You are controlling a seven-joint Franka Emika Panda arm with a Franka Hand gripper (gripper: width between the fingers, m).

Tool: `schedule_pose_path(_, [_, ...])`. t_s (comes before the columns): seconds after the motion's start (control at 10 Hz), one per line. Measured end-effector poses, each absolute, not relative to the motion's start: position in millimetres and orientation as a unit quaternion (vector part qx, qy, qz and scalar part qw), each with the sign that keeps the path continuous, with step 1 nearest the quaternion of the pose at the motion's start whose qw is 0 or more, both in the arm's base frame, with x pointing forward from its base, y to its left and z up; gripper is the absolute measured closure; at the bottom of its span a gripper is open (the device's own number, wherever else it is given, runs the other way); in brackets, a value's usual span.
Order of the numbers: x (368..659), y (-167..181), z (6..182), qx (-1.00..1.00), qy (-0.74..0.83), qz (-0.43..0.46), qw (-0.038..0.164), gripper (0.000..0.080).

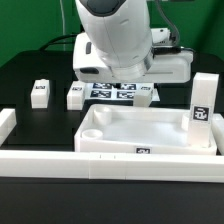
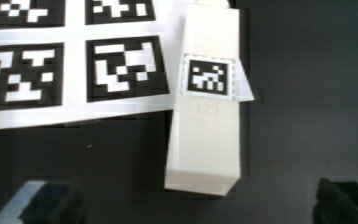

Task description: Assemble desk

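The white tabletop (image 1: 150,135) lies rim up at the front right of the exterior view. One white leg (image 1: 201,102) stands upright at its right corner. Loose tagged legs lie at the left (image 1: 40,92), beside the marker board (image 1: 75,96) and at the board's right end (image 1: 147,95). In the wrist view a white square-post leg (image 2: 208,110) with a tag lies on the black table along the marker board's edge. My gripper (image 2: 190,205) hangs above it, open and empty. Its dark fingers (image 2: 34,200) stand wide apart past the leg's end. In the exterior view the arm (image 1: 115,45) hides the gripper.
The marker board (image 1: 115,92) lies under the arm and also shows in the wrist view (image 2: 69,60). A long white border rail (image 1: 100,163) runs along the front, and another (image 1: 8,125) stands at the left. A white box-like part on my hand shows behind the arm.
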State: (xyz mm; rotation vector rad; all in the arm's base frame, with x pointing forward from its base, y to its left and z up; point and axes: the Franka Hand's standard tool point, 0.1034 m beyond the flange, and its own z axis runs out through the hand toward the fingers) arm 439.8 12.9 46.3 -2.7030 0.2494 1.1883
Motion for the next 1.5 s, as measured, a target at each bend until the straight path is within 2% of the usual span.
schedule_pose_path(0.2, [435.8,15.1,43.1,-0.903,0.11,0.406,0.086,0.0151])
schedule_pose_path(0.4, [430.4,17.3,35.7,-0.894,0.141,0.416,0.091,0.0151])
schedule_pose_path(0.6, [428.4,17.6,35.9,-0.891,0.139,0.423,0.091,0.0151])
schedule_pose_path(1.0, [408.7,21.0,20.4,-0.851,0.128,0.5,0.095,0.0151])
schedule_pose_path(1.5, [408.1,24.2,9.2,-0.856,0.126,0.493,0.091,0.0151])
